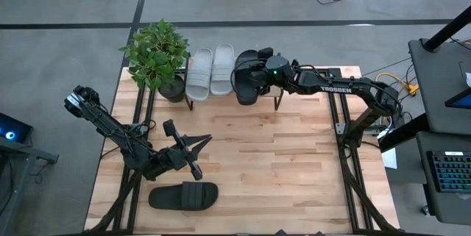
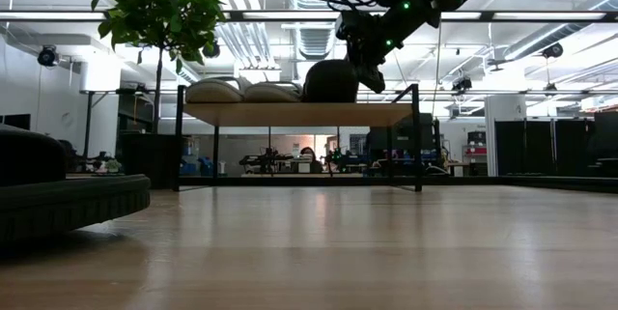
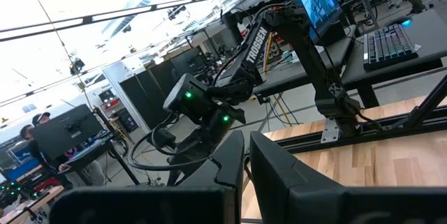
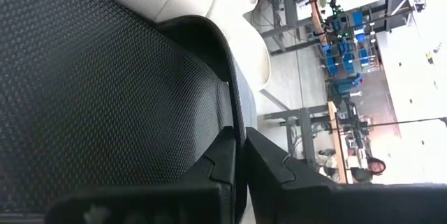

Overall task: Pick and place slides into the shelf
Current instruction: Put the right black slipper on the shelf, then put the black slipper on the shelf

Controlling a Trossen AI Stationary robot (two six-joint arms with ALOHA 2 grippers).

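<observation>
Right gripper [image 1: 248,76] closed on black slide [image 1: 246,81], at shelf [image 2: 290,114], beside two grey slides [image 1: 210,70] already placed. Left gripper [image 1: 193,154] shut, empty; last black slide [image 1: 183,195] just below on table, still pending.

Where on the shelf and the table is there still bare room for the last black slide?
The shelf is bare to the right of the black slide that the right gripper is shut on. Its left half is crowded: two grey slides sit beside the potted plant. The table is bare centre and right; the left gripper waits above the remaining black slide.
</observation>
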